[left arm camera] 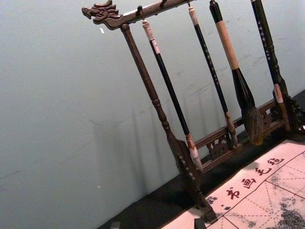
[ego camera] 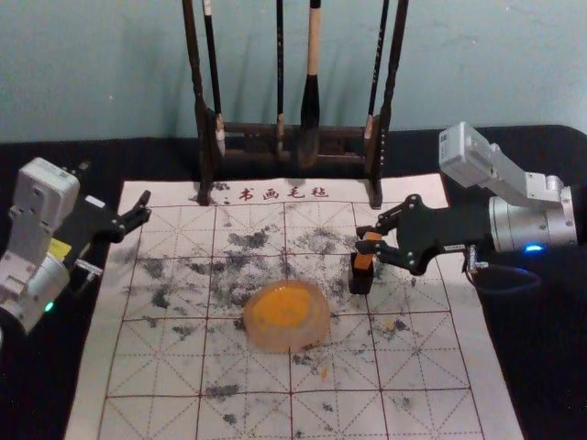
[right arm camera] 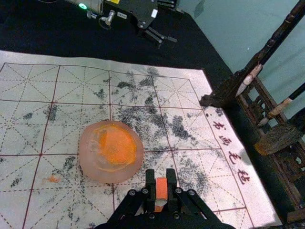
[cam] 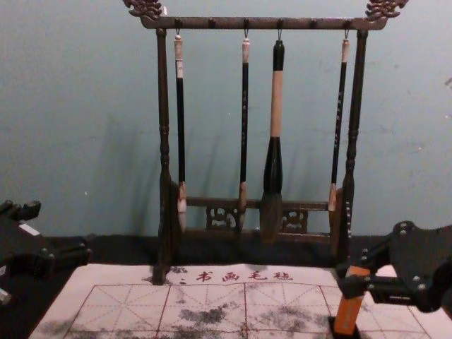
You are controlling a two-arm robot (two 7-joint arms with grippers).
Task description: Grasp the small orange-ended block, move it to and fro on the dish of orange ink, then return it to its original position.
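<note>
Your right gripper (ego camera: 368, 239) clasps the near-upright block (ego camera: 364, 260); in head view the dish (ego camera: 310, 337) lies toward eight o'clock, your spread left gripper (ego camera: 143, 207) nine.

calligraphy wkspc, brush rack (cam: 304, 24), grid mat (ego camera: 248, 376)

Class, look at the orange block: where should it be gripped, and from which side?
Probably by its upper part, from the robot's right, one finger against each of two opposite sides. The block stands nearly upright, its lower end down at the black stand, so the top offers the freer hold. The right gripper has its fingers closed there.
</note>
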